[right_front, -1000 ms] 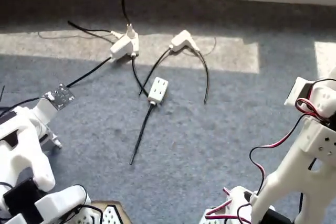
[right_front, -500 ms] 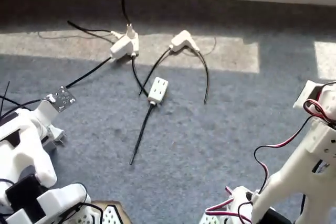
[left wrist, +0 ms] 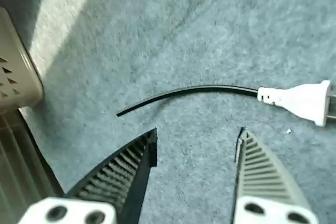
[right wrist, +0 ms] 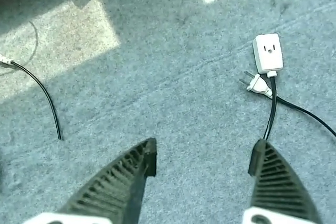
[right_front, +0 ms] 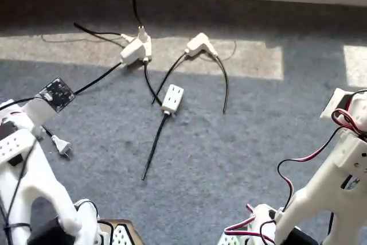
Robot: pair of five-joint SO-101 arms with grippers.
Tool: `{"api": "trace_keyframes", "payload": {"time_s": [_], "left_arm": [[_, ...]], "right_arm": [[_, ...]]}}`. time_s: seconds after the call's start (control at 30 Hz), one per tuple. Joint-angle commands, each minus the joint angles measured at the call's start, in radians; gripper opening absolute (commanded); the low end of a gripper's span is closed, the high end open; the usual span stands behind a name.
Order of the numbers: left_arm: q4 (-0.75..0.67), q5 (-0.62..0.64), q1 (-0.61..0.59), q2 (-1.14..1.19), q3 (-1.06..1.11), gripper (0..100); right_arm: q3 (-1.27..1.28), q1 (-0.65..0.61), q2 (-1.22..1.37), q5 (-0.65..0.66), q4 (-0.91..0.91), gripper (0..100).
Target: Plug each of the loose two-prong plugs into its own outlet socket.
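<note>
White plug [left wrist: 299,100] by left gripper [left wrist: 197,145]
It is spread wide (nothing inside); the plug lies just past one tip, probably not touching.

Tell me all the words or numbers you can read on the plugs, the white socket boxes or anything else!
No word, number or sign can be read in these pictures.
The white plug: no print to be seen on its body.
The outlet socket: slots on its face, no letters.
The small dark board: pale specks, too small to read.
</note>
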Motion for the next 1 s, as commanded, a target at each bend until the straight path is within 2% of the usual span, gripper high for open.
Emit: {"api": "trace_keyframes", "payload": {"time_s": [0.0,0.1,0.2,0.3,0.4,0.57,0.73,0.83,0.97], "left_arm": [[-0.015,-0.321,0.157,-0.216,0.068,23],[-0.014,-0.324,0.226,-0.343,0.159,23],[-0.014,-0.345,0.245,-0.487,0.246,23],[-0.009,-0.549,0.291,-0.579,0.349,23],[-0.009,-0.74,0.305,-0.576,0.429,23],[0.014,-0.761,0.285,-0.469,0.343,23],[0.236,-0.76,0.219,-0.292,0.232,23],[0.362,-0.76,0.163,-0.277,0.171,23],[0.568,-0.761,0.116,-0.315,0.124,23]], "right_arm": [[0.039,0.004,-0.033,0.046,0.041,27.9],[0.134,-0.036,-0.088,0.106,0.041,27.9],[0.205,-0.084,-0.17,0.15,0.039,27.9],[0.242,-0.104,-0.249,0.176,0.039,27.9],[0.275,-0.097,-0.298,0.232,0.039,27.9],[0.418,-0.084,-0.303,0.318,0.038,27.9],[0.596,-0.085,-0.314,0.33,0.035,27.9],[0.654,-0.091,-0.315,0.33,0.035,27.9],[0.753,-0.183,-0.354,0.321,0.035,27.9]]}}
